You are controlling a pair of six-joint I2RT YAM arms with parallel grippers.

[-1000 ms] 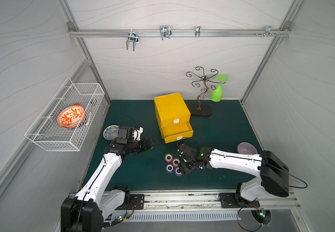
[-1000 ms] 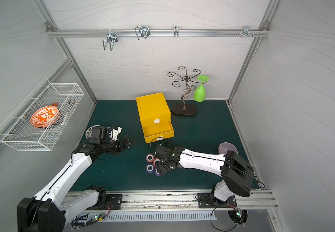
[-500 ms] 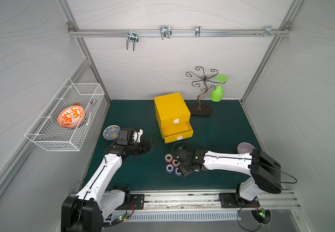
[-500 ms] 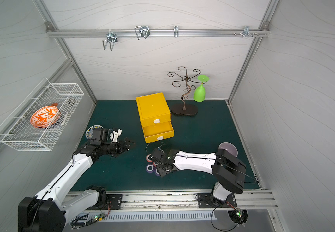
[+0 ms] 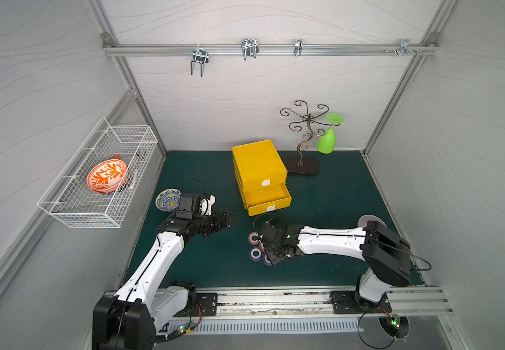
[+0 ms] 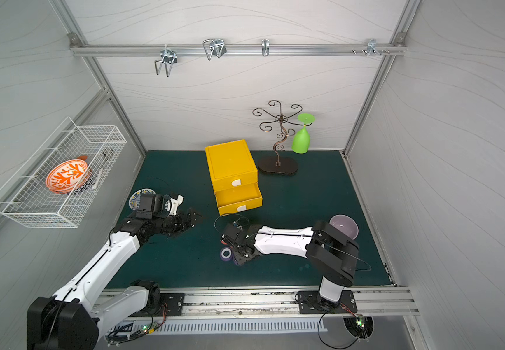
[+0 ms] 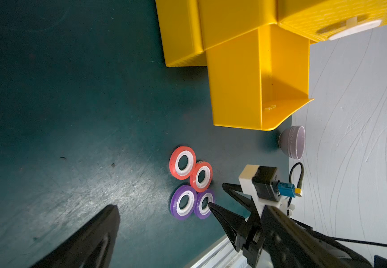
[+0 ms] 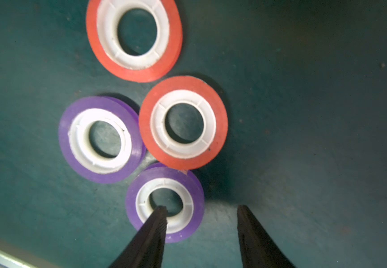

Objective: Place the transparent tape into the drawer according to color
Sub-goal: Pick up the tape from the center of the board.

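Note:
Four rolls of transparent tape lie flat together on the green mat. In the right wrist view they are a red roll (image 8: 134, 38), a second red roll (image 8: 183, 123), a purple roll (image 8: 99, 139) and a nearer purple roll (image 8: 164, 201). My right gripper (image 8: 201, 208) is open and low over the nearer purple roll. One finger (image 8: 157, 222) is above its white core, the other above the mat, apart from the roll. The yellow cabinet (image 5: 258, 163) has its lower drawer (image 5: 267, 197) pulled out. My left gripper (image 5: 228, 218) hovers open, left of the drawer.
A lilac bowl (image 5: 369, 219) sits behind the right arm's elbow. A blue patterned plate (image 5: 167, 199) lies beside the left wrist. A wire stand (image 5: 302, 163) with a green glass (image 5: 327, 142) stands at the back. A wall basket (image 5: 63, 209) holds an orange bowl.
My right gripper has moved left and down over the purple rolls, and its jaws have narrowed. The left arm has hardly moved.

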